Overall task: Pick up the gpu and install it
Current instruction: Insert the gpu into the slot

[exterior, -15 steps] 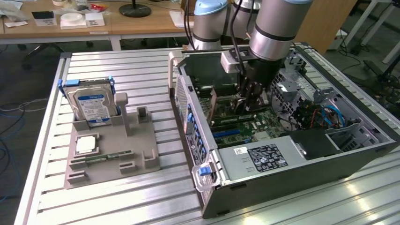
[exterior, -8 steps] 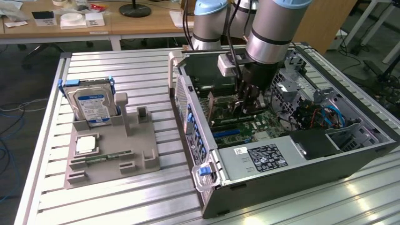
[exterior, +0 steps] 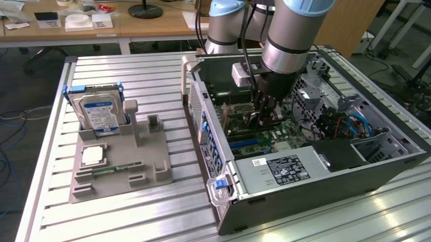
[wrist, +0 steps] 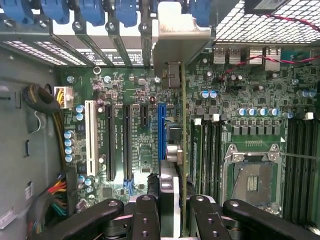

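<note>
One pincer (wrist: 175, 210) grips gpu (wrist: 183, 150), seemingly near slot edges.

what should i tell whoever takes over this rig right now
Gripper: shut on the gpu, held edge-on and upright inside the open computer case.
Gpu: already picked up; it hangs over the motherboard next to the blue slot, its metal bracket up at the rear slot openings. It does not look seated yet.
Parts stand outside the case holds the hard drive and a memory stick, untouched.
Done: pickup and carry into the case.
Left: seating the card in its slot, then release.
</note>
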Robot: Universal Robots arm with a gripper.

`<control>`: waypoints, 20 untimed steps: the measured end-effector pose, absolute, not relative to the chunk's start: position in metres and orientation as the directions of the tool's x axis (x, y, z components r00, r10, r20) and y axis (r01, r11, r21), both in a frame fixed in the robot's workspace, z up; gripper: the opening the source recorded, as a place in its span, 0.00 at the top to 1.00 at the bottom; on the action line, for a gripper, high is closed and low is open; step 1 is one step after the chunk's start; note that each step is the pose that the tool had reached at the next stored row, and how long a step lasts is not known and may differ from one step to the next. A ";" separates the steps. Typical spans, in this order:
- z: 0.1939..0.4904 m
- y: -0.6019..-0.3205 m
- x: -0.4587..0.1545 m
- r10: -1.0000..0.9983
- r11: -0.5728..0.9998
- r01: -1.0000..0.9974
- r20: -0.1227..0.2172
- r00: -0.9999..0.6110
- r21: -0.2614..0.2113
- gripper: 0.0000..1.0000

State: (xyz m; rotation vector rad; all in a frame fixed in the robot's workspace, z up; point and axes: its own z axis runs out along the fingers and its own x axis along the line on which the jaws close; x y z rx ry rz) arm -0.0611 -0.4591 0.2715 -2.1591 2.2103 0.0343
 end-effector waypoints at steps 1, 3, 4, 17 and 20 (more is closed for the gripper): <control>0.270 -0.459 -0.061 -0.998 0.024 -1.000 -0.052 -0.023 -0.020 0.72; 0.269 -0.460 -0.061 -0.998 0.024 -1.000 -0.052 -0.023 -0.020 0.72; 0.268 -0.461 -0.061 -0.998 0.024 -1.000 -0.053 -0.023 -0.020 0.72; 0.250 -0.462 -0.070 -0.998 0.024 -1.000 -0.052 -0.023 -0.018 0.72; 0.246 -0.463 -0.071 -0.998 0.024 -1.000 -0.052 -0.023 -0.017 0.72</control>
